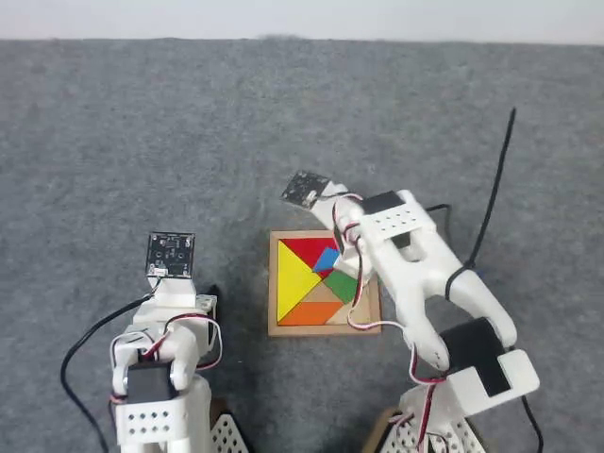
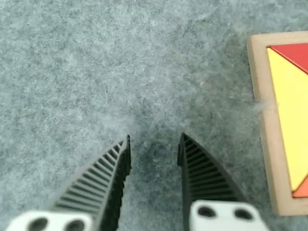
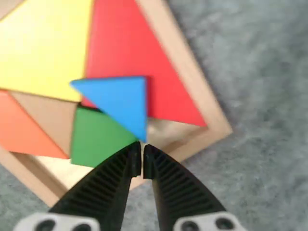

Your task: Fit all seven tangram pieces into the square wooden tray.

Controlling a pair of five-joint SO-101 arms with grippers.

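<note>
The square wooden tray (image 1: 273, 283) lies on grey carpet. In it are a red triangle (image 3: 130, 53), a yellow triangle (image 3: 43, 43), an orange piece (image 3: 19, 125) and a green piece (image 3: 96, 137). A blue triangle (image 3: 120, 98) lies askew on top of the red and green pieces. My right gripper (image 3: 142, 144) is shut, its tips at the blue triangle's nearest corner. The right arm (image 1: 406, 255) reaches over the tray's right side. My left gripper (image 2: 154, 144) hangs open over bare carpet, with the tray's rim (image 2: 262, 120) off to one side.
Bare wood (image 3: 166, 130) shows in the tray beside the blue and green pieces. A black cable (image 1: 495, 179) trails behind the right arm. Open carpet lies all around the tray, with a pale wall edge at the far side.
</note>
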